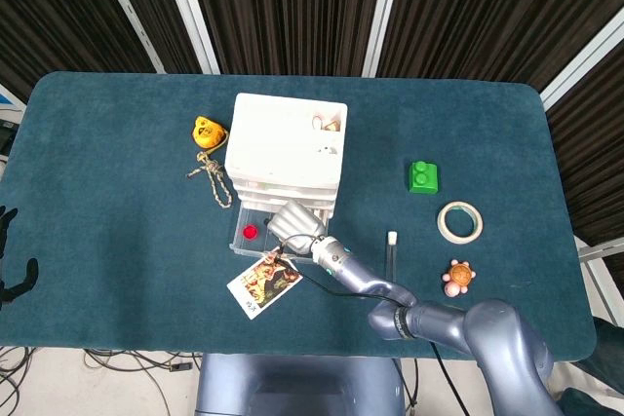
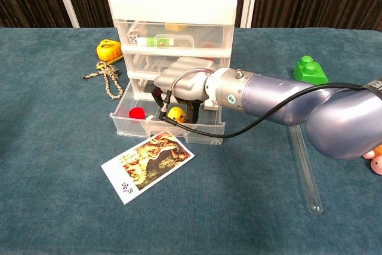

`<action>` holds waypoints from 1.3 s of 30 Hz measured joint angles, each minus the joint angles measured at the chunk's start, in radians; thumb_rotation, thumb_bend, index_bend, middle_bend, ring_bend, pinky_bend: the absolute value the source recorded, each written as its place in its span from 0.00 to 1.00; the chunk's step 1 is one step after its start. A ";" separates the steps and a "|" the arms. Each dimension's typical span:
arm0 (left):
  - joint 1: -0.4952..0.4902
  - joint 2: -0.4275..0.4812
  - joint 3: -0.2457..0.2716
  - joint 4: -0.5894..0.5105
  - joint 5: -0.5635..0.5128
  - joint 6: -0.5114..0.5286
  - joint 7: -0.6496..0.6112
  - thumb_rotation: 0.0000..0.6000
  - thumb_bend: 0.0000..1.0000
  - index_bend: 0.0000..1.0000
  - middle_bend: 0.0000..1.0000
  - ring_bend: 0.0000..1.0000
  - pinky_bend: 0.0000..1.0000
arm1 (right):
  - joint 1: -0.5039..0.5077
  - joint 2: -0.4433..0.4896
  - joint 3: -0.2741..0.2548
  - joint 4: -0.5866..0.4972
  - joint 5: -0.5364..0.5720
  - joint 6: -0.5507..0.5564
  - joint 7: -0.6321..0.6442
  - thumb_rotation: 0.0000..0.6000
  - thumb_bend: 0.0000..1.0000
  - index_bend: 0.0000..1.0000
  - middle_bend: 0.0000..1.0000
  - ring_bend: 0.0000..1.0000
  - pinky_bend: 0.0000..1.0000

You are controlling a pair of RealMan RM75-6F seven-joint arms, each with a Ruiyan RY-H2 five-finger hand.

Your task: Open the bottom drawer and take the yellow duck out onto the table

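Note:
The white drawer unit [image 2: 173,4] stands mid-table with its clear bottom drawer [image 2: 128,125] pulled out toward me. Inside that drawer sits the yellow duck [image 2: 175,113], beside a small red thing [image 2: 137,113]. My right hand [image 2: 182,88] reaches down into the drawer from above, and its dark fingers are closing on both sides of the duck, not yet holding it. The head view shows the same hand [image 1: 295,223] over the drawer; the duck is hidden there. At the far left edge my left hand [image 1: 10,260] hangs off the table with fingers apart and nothing in it.
A picture card [image 2: 147,166] lies just in front of the drawer. A knotted rope [image 2: 108,79] and a yellow object [image 2: 109,49] lie left of the unit. To the right lie a glass tube [image 2: 304,165], a green block [image 2: 310,70], a tape ring [image 1: 459,221] and a turtle toy [image 1: 457,277].

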 measured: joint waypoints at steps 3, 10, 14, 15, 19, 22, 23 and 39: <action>0.000 0.000 0.000 0.000 -0.001 0.000 0.001 1.00 0.46 0.00 0.00 0.00 0.00 | 0.000 -0.004 0.000 0.004 -0.001 -0.002 -0.001 1.00 0.28 0.45 1.00 1.00 1.00; 0.000 0.001 -0.001 -0.001 -0.003 -0.002 -0.001 1.00 0.46 0.00 0.00 0.00 0.00 | 0.000 -0.013 0.007 0.015 0.000 -0.002 -0.001 1.00 0.28 0.46 1.00 1.00 1.00; 0.000 0.002 0.000 -0.001 -0.003 -0.003 -0.001 1.00 0.46 0.00 0.00 0.00 0.00 | 0.002 -0.020 0.009 0.023 0.000 -0.004 -0.002 1.00 0.28 0.47 1.00 1.00 1.00; 0.000 0.002 0.000 -0.001 -0.004 -0.003 -0.001 1.00 0.46 0.00 0.00 0.00 0.00 | 0.002 -0.021 0.010 0.025 -0.001 -0.004 -0.002 1.00 0.29 0.47 1.00 1.00 1.00; -0.001 0.003 0.000 -0.002 -0.005 -0.005 -0.001 1.00 0.46 0.00 0.00 0.00 0.00 | 0.002 -0.023 0.011 0.027 -0.003 -0.003 -0.003 1.00 0.29 0.50 1.00 1.00 1.00; -0.001 0.004 0.000 -0.004 -0.006 -0.006 0.000 1.00 0.46 0.00 0.00 0.00 0.00 | 0.002 -0.025 0.012 0.028 -0.002 -0.004 -0.006 1.00 0.30 0.51 1.00 1.00 1.00; -0.001 0.004 0.001 -0.005 -0.007 -0.007 0.000 1.00 0.46 0.00 0.00 0.00 0.00 | 0.002 -0.025 0.012 0.028 -0.002 -0.004 -0.007 1.00 0.30 0.52 1.00 1.00 1.00; -0.002 0.007 0.001 -0.010 -0.011 -0.012 -0.004 1.00 0.46 0.00 0.00 0.00 0.00 | -0.003 -0.019 0.019 0.014 -0.007 0.006 -0.006 1.00 0.31 0.57 1.00 1.00 1.00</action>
